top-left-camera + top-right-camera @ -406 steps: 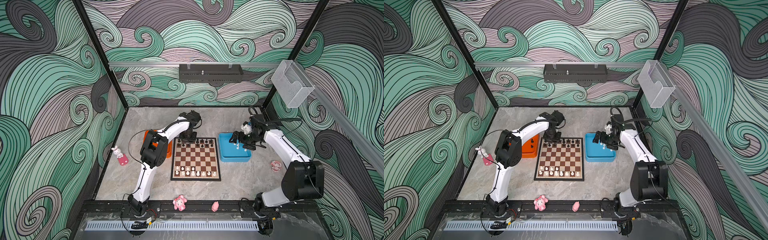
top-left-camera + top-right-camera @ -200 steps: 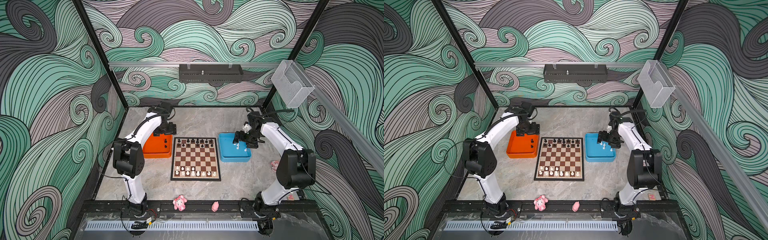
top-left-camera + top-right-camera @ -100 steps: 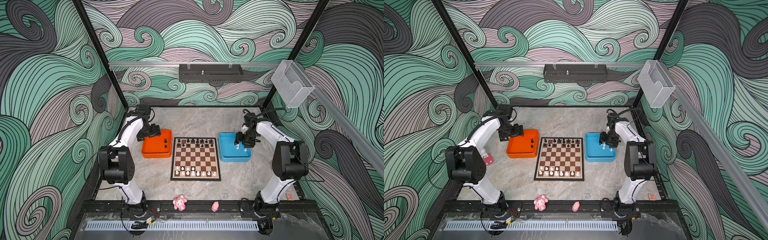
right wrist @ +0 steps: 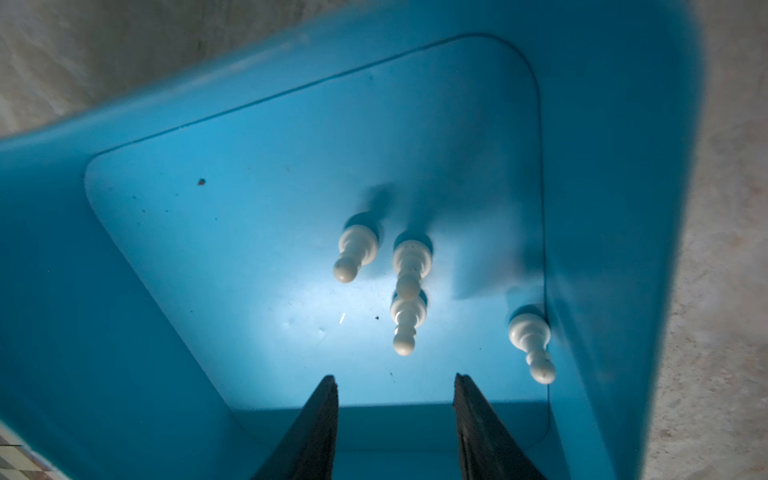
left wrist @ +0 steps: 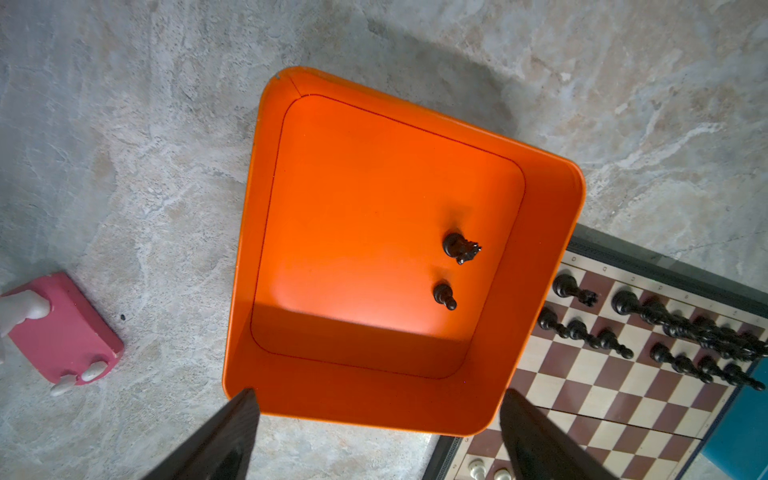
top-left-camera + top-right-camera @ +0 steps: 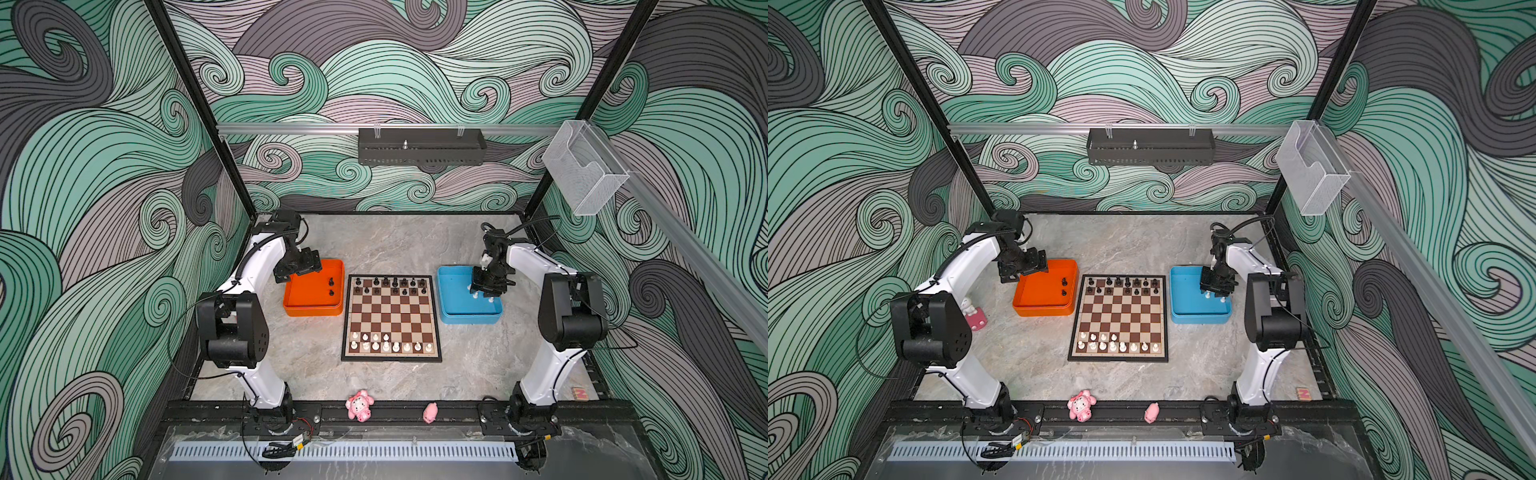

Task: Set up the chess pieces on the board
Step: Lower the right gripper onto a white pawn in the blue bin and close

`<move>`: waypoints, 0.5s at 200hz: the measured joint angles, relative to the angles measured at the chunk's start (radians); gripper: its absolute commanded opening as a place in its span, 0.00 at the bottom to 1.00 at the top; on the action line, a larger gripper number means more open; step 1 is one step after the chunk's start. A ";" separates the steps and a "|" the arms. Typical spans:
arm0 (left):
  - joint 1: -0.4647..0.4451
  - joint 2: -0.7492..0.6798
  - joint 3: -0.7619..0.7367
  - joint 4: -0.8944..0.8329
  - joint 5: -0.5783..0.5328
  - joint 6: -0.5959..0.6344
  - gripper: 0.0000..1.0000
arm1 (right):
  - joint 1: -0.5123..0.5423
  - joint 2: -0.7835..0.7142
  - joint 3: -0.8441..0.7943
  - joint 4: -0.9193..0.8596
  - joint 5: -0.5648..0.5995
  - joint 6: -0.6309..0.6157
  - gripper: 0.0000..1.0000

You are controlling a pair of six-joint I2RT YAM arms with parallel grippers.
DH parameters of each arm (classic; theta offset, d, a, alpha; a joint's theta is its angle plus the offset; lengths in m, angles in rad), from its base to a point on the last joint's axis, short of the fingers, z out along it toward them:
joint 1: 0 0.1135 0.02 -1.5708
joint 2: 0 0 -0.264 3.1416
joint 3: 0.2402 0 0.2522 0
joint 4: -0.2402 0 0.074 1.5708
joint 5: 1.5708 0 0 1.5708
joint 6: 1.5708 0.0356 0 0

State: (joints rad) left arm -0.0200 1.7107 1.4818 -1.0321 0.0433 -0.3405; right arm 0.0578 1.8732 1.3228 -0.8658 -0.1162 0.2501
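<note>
In both top views the board [image 6: 390, 318] lies flat at the middle of the table. Black pieces [image 6: 390, 284] stand on its two far rows and white pieces [image 6: 386, 343] on its two near rows, with gaps on both sides. The orange tray [image 6: 309, 311] sits just beside the board's left edge, and the blue tray [image 6: 469, 320] just beside its right edge. The left gripper [image 6: 305, 271] hangs over the orange tray's far left corner. The right gripper [image 6: 488, 286] is low over the far right part of the blue tray, among white pawns [image 6: 473, 296] (too small here to count).

In the left wrist view the left gripper [image 5: 379, 395] is spread wide and holds nothing. A black knight [image 5: 459, 247] and a black pawn [image 5: 444, 296] stand upright on the tray floor. They are toward the wall nearest the board and well ahead of the fingertips.

In the right wrist view the right gripper [image 4: 395, 379] has its jaws parted by a narrow gap with nothing between them. Four white pawns stand upright on the blue floor. The nearest pawn [image 4: 405, 326] lines up with that gap just ahead of the tips, its long axis vertical. A second pawn [image 4: 411, 266] stands right behind it; I cannot tell whether they touch. The right arm is plainly the nearer one. I judge that a short advance would bring its jaws round the nearest pawn, and that the close neighbour behind it is the risk.
</note>
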 measured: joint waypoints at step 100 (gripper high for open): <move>0.000 0.003 0.003 0.000 0.014 0.000 0.93 | 0.000 0.050 0.000 0.043 0.012 -0.007 0.27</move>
State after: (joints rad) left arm -0.0196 1.7138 1.4845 -1.0317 0.0570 -0.3408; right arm 0.0578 1.9232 1.3224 -0.8230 -0.1040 0.2432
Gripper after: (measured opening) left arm 0.930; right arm 0.279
